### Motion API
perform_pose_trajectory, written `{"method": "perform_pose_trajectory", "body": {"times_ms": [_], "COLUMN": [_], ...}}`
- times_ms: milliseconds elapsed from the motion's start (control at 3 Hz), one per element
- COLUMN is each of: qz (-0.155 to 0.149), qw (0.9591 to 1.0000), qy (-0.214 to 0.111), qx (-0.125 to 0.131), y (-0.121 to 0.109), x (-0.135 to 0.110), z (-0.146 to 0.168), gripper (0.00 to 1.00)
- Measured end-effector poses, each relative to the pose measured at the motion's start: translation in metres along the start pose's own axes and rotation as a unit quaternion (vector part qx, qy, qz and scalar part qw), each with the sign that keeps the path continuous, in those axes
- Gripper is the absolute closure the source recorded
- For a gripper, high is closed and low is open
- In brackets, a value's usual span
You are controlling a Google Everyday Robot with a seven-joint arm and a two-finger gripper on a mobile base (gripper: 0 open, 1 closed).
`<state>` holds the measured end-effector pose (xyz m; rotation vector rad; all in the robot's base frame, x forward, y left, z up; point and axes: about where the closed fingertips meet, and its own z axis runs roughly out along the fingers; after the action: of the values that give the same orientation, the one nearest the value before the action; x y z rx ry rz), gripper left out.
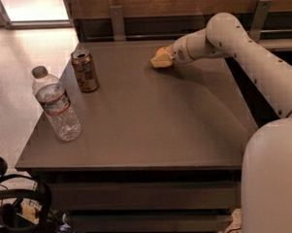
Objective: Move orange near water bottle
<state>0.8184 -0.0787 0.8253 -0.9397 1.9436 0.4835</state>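
My gripper (159, 59) is at the far middle of the grey table (151, 123), low over its surface. It is closed around the orange (163, 51), of which only a small bright orange patch shows between the pale fingers. The water bottle (56, 104), clear crinkled plastic with a grey cap and a white-blue-red label, stands upright near the table's left edge, well apart from the gripper and to its front left.
A brown-gold metal can (85, 70) stands upright at the far left, behind the bottle. My white arm (250, 60) reaches over the table's right side. A wooden wall with metal brackets runs behind the table. Dark gear lies on the floor at the front left.
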Motion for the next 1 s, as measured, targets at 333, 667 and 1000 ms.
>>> {"method": "perform_pose_trajectory", "body": {"times_ms": [333, 667, 1000], "qz": [0.0, 0.0, 0.0], "qw": [1.0, 1.0, 1.0], "qy": [0.0, 0.0, 0.0], "qx": [0.0, 0.0, 0.0], "y": [0.0, 0.0, 0.0], "x": [-0.0013, -0.0025, -0.003], "z": [-0.0008, -0.0015, -0.0018], "gripper": [1.0, 1.0, 1.0]}}
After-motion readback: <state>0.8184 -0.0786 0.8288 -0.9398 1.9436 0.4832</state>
